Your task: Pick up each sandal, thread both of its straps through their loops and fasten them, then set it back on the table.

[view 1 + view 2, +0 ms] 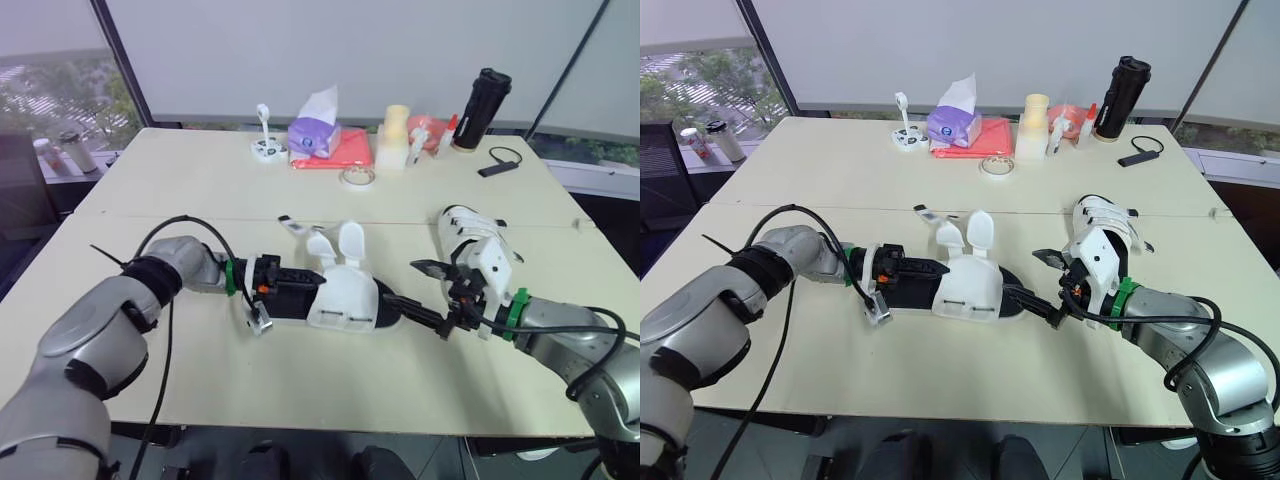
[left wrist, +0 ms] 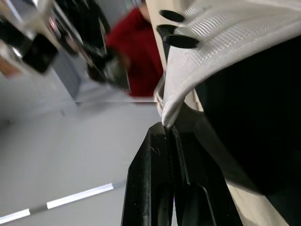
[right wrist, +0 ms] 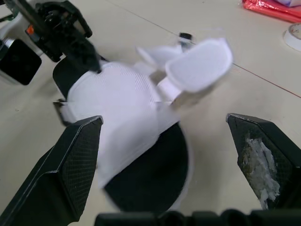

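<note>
An office or meeting room is suggested. Two pale tables are pushed together into one wide tabletop (image 1: 200, 190), and it is backed by tall windows (image 1: 45, 85) with dark frames, partly covered by light roller blinds (image 1: 350, 50); treetops are seen through the glass. Everyday desk clutter is gathered along the far edge: a tissue box (image 1: 314, 135), a roll of tape (image 1: 357, 177), a black flask (image 1: 480, 108) and a small black cable (image 1: 500, 160). Cups (image 1: 75, 150) are left on the window sill.
</note>
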